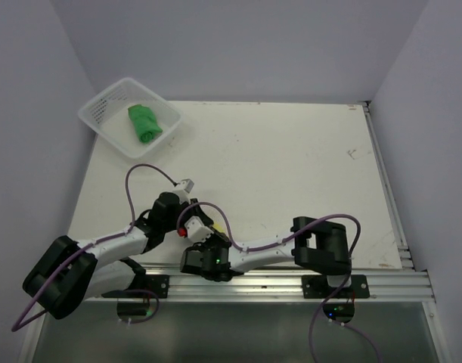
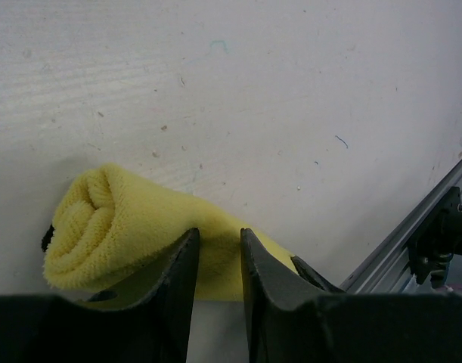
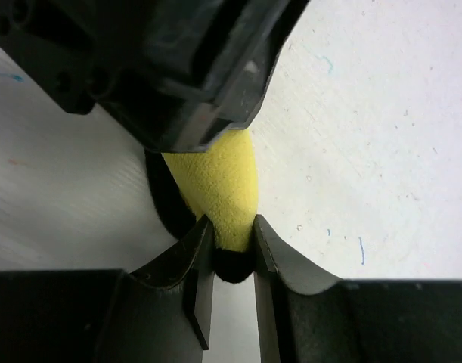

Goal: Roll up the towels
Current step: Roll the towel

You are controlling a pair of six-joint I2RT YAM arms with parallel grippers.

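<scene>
Gripping rolled yellow towel (image 2: 117,227) on table (image 1: 291,166) near front edge, clamping its side with left gripper (image 2: 219,236) and one end with right gripper (image 3: 232,225). Green towel (image 1: 144,122), bunched, inside white basket (image 1: 102,113) at far-left corner.

White mesh basket (image 1: 110,106) at table (image 1: 291,166) far-left corner.

We see a white, lightly scuffed table (image 1: 291,166) boxed by pale lavender walls (image 1: 238,45) on three sides, evenly lit, with an aluminium rail (image 1: 389,283) along its near edge
</scene>
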